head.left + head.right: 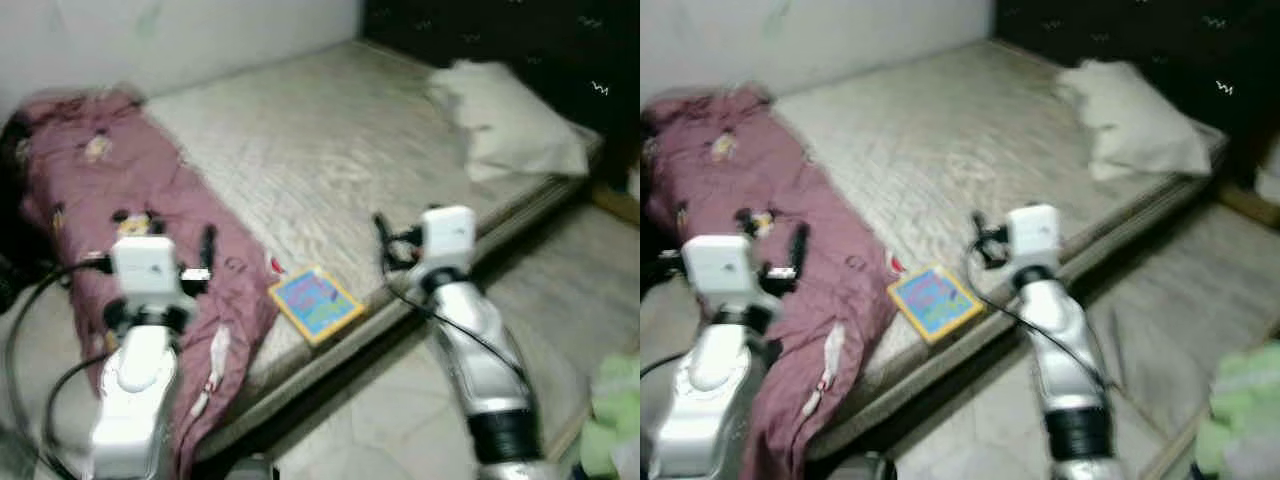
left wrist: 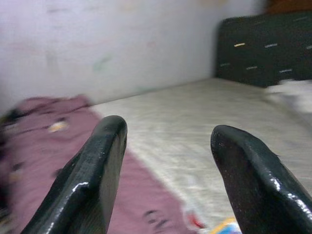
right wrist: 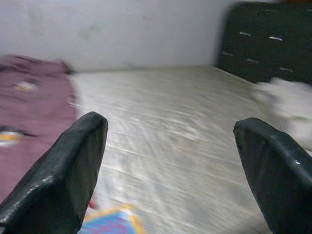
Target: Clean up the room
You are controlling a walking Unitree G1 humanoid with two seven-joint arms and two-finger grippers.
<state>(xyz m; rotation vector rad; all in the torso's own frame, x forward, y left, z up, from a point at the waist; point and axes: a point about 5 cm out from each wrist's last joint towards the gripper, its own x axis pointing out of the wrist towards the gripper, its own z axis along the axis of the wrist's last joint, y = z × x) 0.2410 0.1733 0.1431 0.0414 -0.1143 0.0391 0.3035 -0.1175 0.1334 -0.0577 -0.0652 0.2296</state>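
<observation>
A blue book with a yellow border [image 1: 315,303] lies flat at the near edge of the bed's pale mattress [image 1: 320,150]. A crumpled maroon blanket [image 1: 110,190] runs down the bed's left side and hangs over the edge. A white pillow [image 1: 510,125] rests at the right end by the dark headboard [image 1: 500,30]. My left gripper [image 2: 168,136] hovers open over the blanket, nothing between its fingers. My right gripper [image 3: 170,131] is open and empty above the bed edge, just right of the book [image 3: 114,222]. The pictures are blurred.
A small red thing [image 1: 275,265] lies on the mattress beside the book. A grey tiled floor lies beside the bed. Something light green [image 1: 612,415] sits at the lower right. A white wall backs the bed.
</observation>
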